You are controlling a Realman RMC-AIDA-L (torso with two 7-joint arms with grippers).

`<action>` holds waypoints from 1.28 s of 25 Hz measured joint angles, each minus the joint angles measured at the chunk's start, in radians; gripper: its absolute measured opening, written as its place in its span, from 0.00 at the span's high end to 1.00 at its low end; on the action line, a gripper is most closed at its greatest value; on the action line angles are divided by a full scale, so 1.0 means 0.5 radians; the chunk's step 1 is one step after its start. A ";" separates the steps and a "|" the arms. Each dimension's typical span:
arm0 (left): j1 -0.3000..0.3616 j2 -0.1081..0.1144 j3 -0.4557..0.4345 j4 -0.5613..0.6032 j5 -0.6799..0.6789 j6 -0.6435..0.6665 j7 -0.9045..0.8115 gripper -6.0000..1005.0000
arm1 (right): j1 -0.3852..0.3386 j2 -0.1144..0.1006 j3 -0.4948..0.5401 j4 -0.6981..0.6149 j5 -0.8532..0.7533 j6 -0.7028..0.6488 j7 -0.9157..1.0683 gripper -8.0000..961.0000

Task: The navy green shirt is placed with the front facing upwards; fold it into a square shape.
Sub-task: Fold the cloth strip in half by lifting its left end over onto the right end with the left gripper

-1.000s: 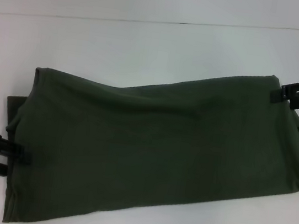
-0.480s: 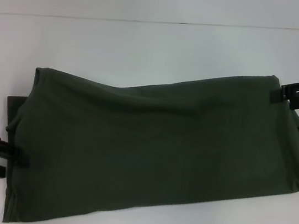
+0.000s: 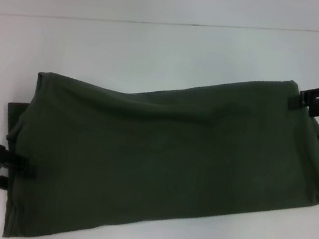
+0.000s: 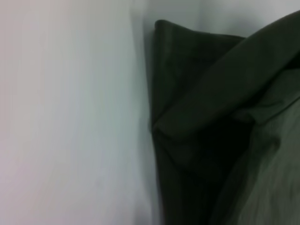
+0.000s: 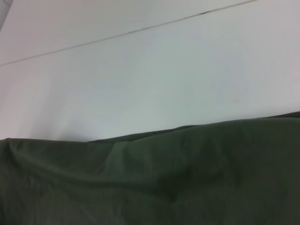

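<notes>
Head view showed the navy green shirt (image 3: pixel 165 162) lying folded lengthwise, plain side up, on the white table (image 3: pixel 157 48). The left gripper (image 3: pixel 18 170) pinched its near-left edge and the right gripper (image 3: pixel 297 102) its far-right corner, both closed on cloth, apparently holding opposite ends taut for the next fold.
</notes>
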 joint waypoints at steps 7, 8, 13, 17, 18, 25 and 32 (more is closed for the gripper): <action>-0.013 -0.005 0.000 -0.009 0.006 -0.007 0.003 0.30 | -0.003 0.000 0.000 0.000 0.000 0.000 -0.003 0.17; -0.016 -0.006 0.000 -0.011 0.007 -0.007 0.004 0.30 | -0.003 0.000 0.000 0.000 0.000 0.000 -0.003 0.17; -0.032 -0.007 0.000 -0.047 0.006 -0.020 0.012 0.30 | -0.006 0.000 0.000 0.000 0.000 -0.001 -0.003 0.17; -0.044 -0.008 0.000 -0.057 0.005 -0.025 0.014 0.30 | -0.006 0.000 0.000 0.000 0.000 -0.007 -0.003 0.17; -0.045 -0.008 0.000 -0.057 0.002 -0.026 0.014 0.30 | -0.006 0.000 0.000 0.000 0.000 -0.008 -0.003 0.17; -0.061 -0.018 0.000 -0.057 -0.006 -0.030 0.020 0.30 | -0.006 0.000 0.000 0.000 0.000 -0.009 -0.004 0.17; -0.083 -0.026 0.000 -0.063 0.001 -0.048 0.023 0.30 | -0.006 0.000 0.000 0.011 0.000 -0.009 -0.006 0.17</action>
